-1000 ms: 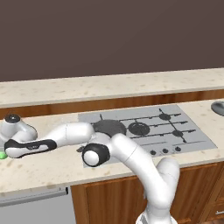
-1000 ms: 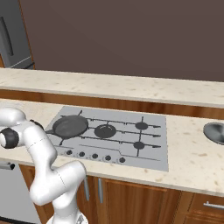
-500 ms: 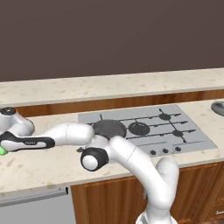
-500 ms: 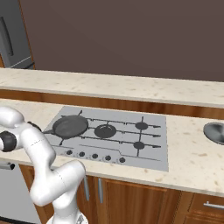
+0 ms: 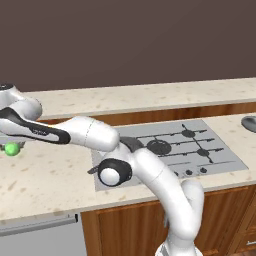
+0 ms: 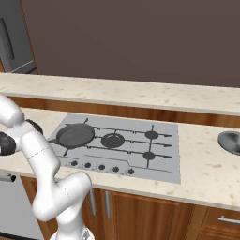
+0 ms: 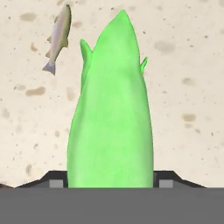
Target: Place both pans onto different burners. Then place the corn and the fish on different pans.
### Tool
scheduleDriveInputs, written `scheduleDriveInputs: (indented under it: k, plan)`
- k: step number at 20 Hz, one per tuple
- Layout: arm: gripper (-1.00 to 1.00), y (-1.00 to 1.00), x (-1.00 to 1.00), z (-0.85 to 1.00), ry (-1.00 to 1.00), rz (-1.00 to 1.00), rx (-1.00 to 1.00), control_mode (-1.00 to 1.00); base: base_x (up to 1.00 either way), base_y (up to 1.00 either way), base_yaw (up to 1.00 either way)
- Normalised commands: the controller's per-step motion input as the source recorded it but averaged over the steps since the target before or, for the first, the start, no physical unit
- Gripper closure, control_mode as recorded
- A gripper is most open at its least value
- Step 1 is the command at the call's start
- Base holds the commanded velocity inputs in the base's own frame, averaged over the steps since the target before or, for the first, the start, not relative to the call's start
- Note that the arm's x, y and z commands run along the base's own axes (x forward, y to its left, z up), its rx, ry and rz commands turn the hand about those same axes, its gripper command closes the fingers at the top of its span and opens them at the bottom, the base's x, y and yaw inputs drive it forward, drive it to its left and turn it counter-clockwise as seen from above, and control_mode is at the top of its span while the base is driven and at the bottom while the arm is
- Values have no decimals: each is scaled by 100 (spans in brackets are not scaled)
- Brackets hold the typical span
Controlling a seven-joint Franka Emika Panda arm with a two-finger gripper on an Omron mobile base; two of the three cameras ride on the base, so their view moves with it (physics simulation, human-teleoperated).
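While in pincer [image 7: 111, 181] — corn [image 7: 111, 118], fish [image 7: 59, 37] nearby

Corn [image 7: 111, 113] bright green, frame centre; fish [image 7: 59, 37] silver-grey, yellowish back, upper left; counter [image 7: 188, 87] beige, brown-speckled. Hob [image 6: 164, 154] grey; skillet [image 6: 75, 135] matte black.

Rendered home kitchen; grey gas hob [image 6: 140, 150] in speckled stone counter [image 6: 206, 168], wooden cabinets [image 6: 154, 213] below

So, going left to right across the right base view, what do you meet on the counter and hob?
Black skillet on the hob's left burner → larger middle burner → the two right-hand burners, one behind the other → bare counter → silver-grey basin at the right edge.
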Motion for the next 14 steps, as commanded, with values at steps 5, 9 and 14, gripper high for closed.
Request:
scheduleDriveInputs:
  k: [5, 9, 14]
  plan:
    - [100, -100, -69, 40, 5, -1, 0, -100, 0, 0, 0]
    - [100, -100, -57, 36, 12, -3, 0, -100, 0, 0, 0]
    - [100, -100, -41, 19, 13, -4, 0, -100, 0, 0, 0]
